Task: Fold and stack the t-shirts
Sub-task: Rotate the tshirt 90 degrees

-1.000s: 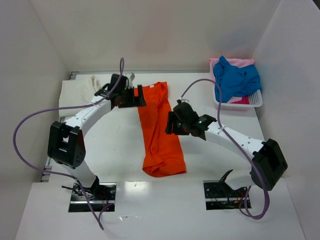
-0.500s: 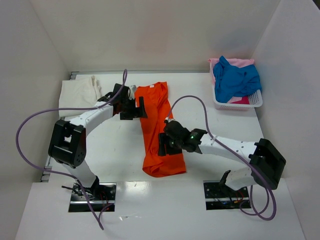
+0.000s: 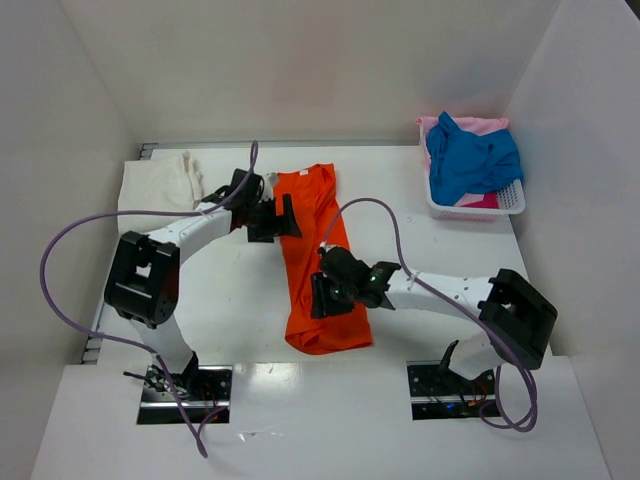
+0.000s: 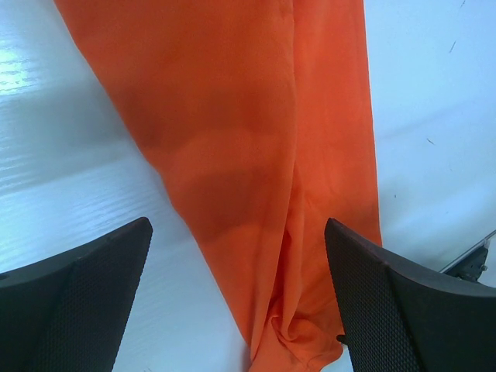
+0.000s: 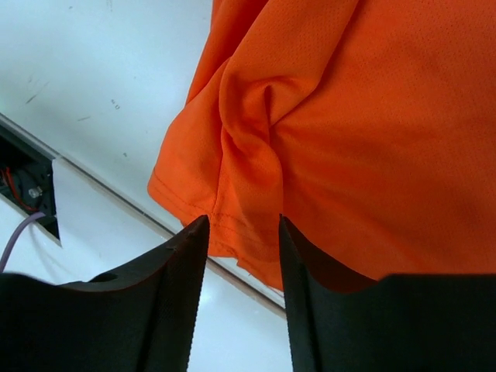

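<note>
Top external, orange t-shirt (image 3: 315, 260): lay in a long narrow strip down the middle of the table, collar end far, hem end near the arm bases, bunched and rounded at the near end.
Left wrist, orange t-shirt (image 4: 256, 155): cloth ran smooth beneath the camera, with a lengthwise crease down it.
Right wrist, orange t-shirt (image 5: 349, 116): hem showed, with a raised pleat running toward the fingers.
Left gripper (image 3: 283, 218): hung at the strip's far left edge; jaws (image 4: 238, 225) spread wide, cloth showing between them, nothing gripped.
Right gripper (image 3: 318, 297): sat low over the strip's near half; jaws (image 5: 244, 221) stood narrow with the pleat in the gap; whether they pinched the cloth could not be told.
Cream-white t-shirt (image 3: 155, 185): lay at the far left corner of the table, well apart from the orange one.
Blue t-shirt (image 3: 470, 155): was heaped in the basket, spilling over its top.
Pink t-shirt (image 3: 478, 124): lay under the blue one, showing at the basket's far rim.
Basket (image 3: 510, 200): white plastic, stood at the far right corner.
Table (image 3: 230, 300): white, bore both arms at its near edge.
</note>
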You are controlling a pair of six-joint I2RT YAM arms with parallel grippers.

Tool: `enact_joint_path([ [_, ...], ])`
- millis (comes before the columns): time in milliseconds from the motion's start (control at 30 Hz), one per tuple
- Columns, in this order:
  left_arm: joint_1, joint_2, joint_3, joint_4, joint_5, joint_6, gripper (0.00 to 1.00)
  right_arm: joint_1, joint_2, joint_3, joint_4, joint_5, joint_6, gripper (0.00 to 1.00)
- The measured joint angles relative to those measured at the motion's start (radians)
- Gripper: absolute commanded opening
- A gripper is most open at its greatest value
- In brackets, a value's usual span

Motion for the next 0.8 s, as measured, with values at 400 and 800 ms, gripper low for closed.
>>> enact_joint_path([
  [400,0.0,0.039,0.0,0.014,0.011,-0.001,0.99,0.0,0.018,-0.002,0.011,0.005,-0.013,0.03],
  [800,-0.004,0.117,0.002,0.042,0.053,-0.002,0.93,0.0,-0.223,-0.112,-0.053,0.031,0.059,0.0],
])
